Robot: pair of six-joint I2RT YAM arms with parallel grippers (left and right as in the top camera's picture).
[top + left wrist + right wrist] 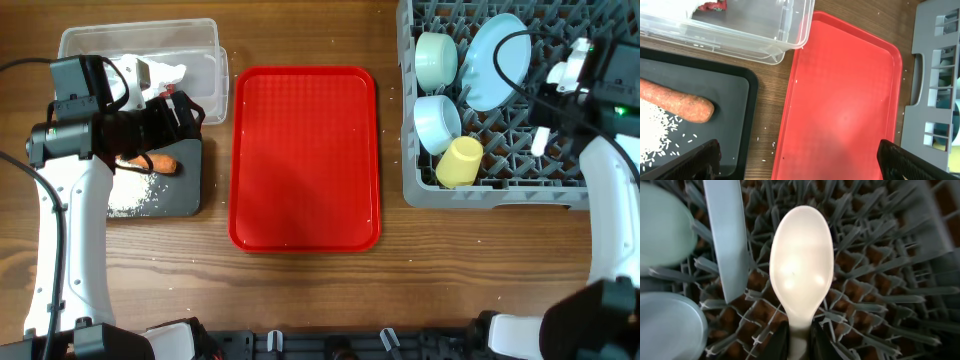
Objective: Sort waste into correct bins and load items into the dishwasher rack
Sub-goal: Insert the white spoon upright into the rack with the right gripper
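Spoon gripped over the rack at upper right; waste sits in the bins at upper left.

The right gripper has its fingers clamped on the spoon's handle, above the pegs. Two bowls, a plate and a cup fill the rack's left side, and open pegs lie to their right. The tub holds the napkin. The black tray just below holds carrot and rice. The left gripper hangs over that tray's right edge, fingers wide apart. Narrow strips of table separate the red tray from both sides.
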